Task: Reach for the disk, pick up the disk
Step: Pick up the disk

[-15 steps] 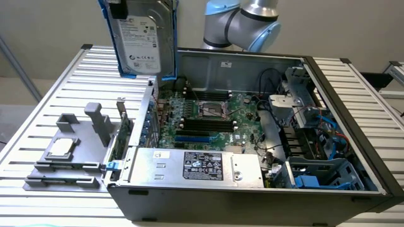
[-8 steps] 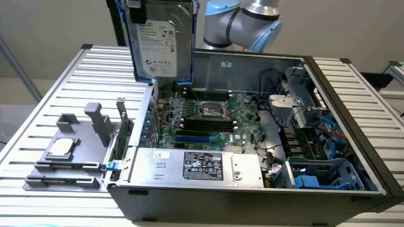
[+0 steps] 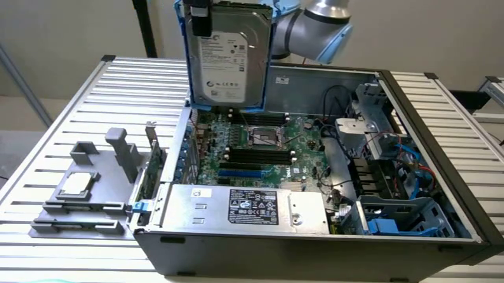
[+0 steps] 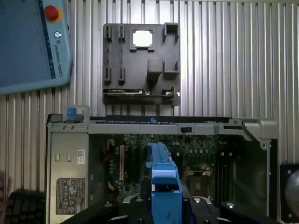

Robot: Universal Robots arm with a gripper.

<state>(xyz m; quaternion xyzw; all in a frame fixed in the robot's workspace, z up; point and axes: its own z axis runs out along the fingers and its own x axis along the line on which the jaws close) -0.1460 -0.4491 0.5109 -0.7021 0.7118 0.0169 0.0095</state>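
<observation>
In the exterior view, the open computer case [image 3: 315, 177] lies on the slatted table [image 3: 87, 118], its power supply [image 3: 244, 206] nearest and the motherboard [image 3: 260, 141] behind. Above the board's far edge, the disk [image 3: 228, 56] hangs upright and clear of the case, its white label facing the camera, grasped by the pincer [image 3: 198, 17] at its top. Beside the case, a grey fixture [image 3: 87, 188] carries 1 small silver chip [image 3: 77, 184].
</observation>
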